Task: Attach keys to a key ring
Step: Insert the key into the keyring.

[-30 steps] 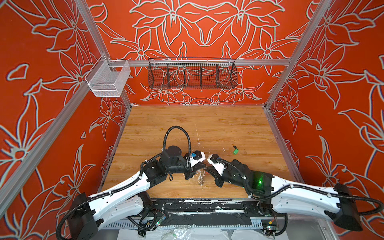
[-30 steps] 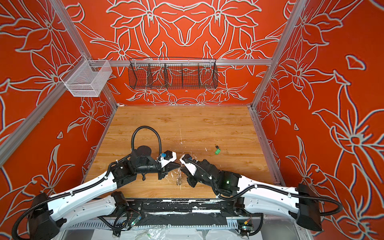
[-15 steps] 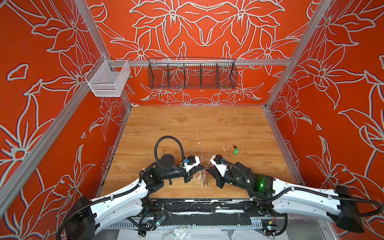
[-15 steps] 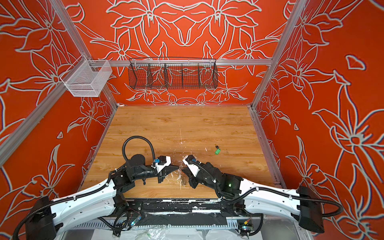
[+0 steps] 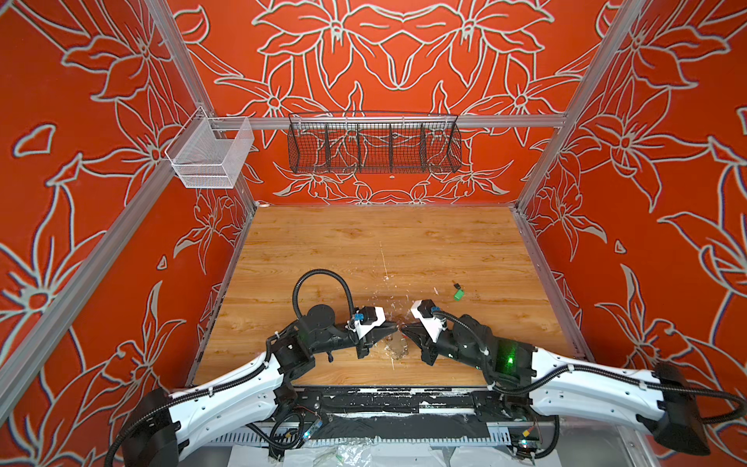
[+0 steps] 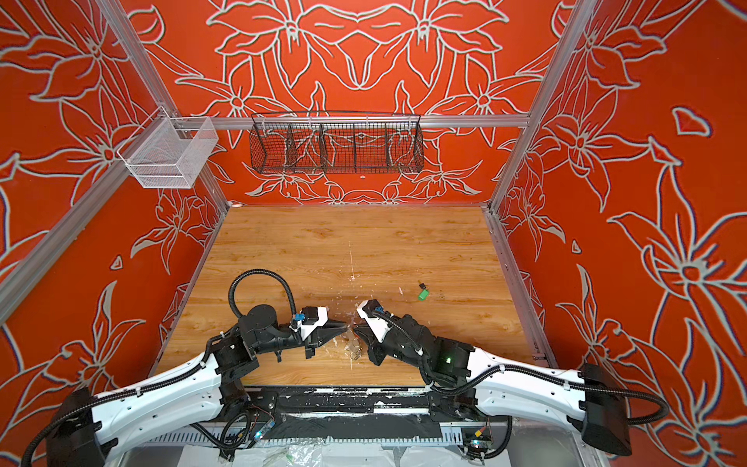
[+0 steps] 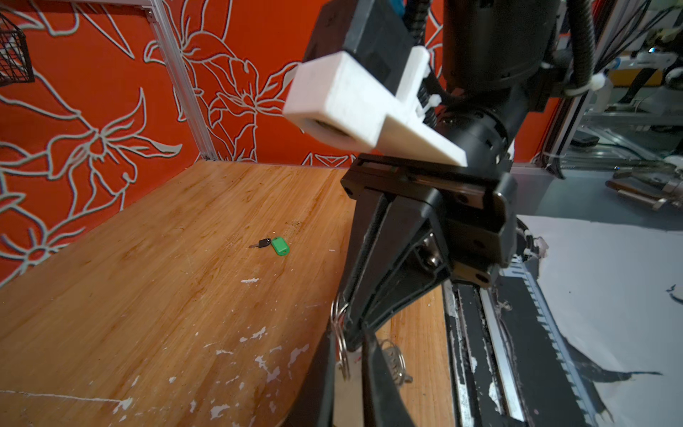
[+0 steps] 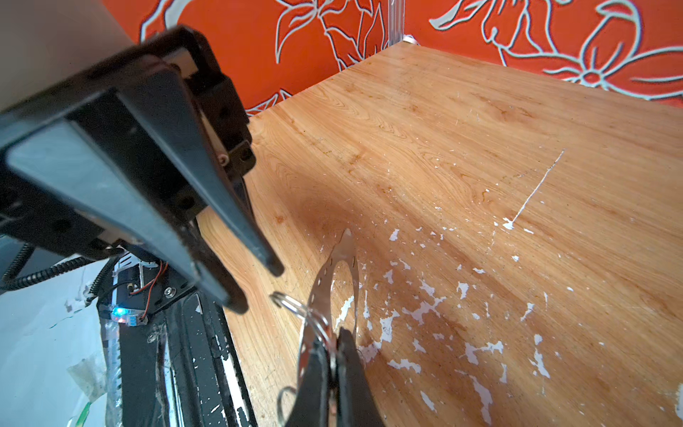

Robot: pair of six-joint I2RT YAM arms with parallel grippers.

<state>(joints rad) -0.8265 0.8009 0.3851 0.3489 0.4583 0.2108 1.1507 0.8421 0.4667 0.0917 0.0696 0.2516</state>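
White-shelled arms [image 5: 226, 400] with black joints [image 5: 319, 319], ribbed black cables [image 5: 323, 275] and white camera mounts [image 5: 374, 317].

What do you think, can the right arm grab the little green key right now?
Probably not yet. The right end effector is shut on the key ring, so its grip is taken. The table between it and the green key looks bare, though.
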